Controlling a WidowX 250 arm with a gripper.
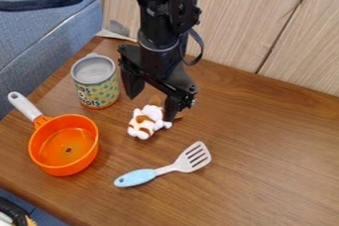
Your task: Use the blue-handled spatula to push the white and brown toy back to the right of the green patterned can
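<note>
White and brown, the plush toy lies near the middle of the view, by my open fingers — parted as if to straddle it — while the can, orange pan and spatula sit apart, leaving it room.

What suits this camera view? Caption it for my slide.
Open black pincer beside a small toy, with a can, an orange pan and a spatula nearby.
</note>
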